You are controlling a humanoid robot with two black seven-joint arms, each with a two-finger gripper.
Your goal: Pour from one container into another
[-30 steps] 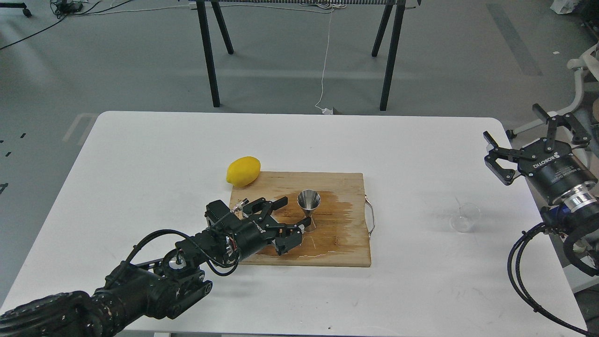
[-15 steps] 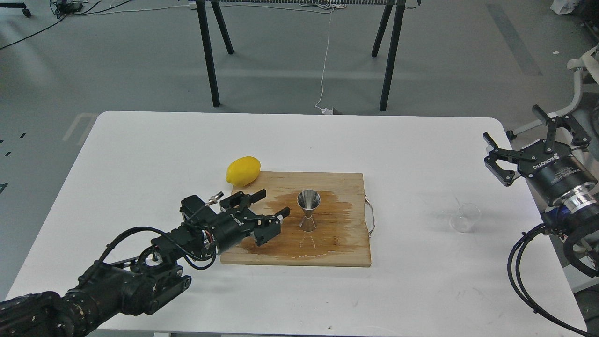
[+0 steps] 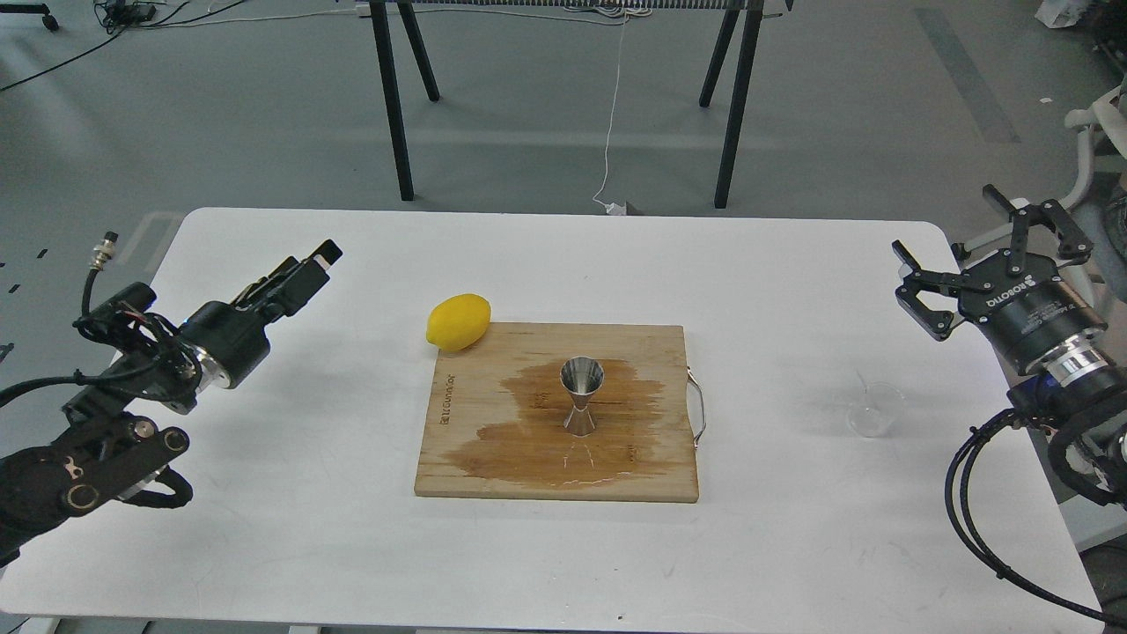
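Observation:
The clear glass cup [image 3: 876, 410] stands upright on the white table at the right, with nothing gripping it. The steel jigger [image 3: 581, 395] stands upright on the wooden cutting board [image 3: 651, 352], in the middle of a dark wet stain. My right gripper [image 3: 944, 220] hangs open and empty above the table's right edge, behind and above the cup. My left gripper [image 3: 304, 269] is raised over the table's left side, far from the jigger. It is seen side-on, so its fingers overlap, and nothing shows in it.
A yellow lemon [image 3: 458, 321] lies at the board's back left corner. The board has a metal handle [image 3: 698, 409] on its right side. Black trestle legs [image 3: 392, 97] stand on the floor beyond the table.
My left arm has pulled back from beside the jigger to the far left and lifted. The right gripper has shifted slightly up and left. Jigger and cup have not moved.

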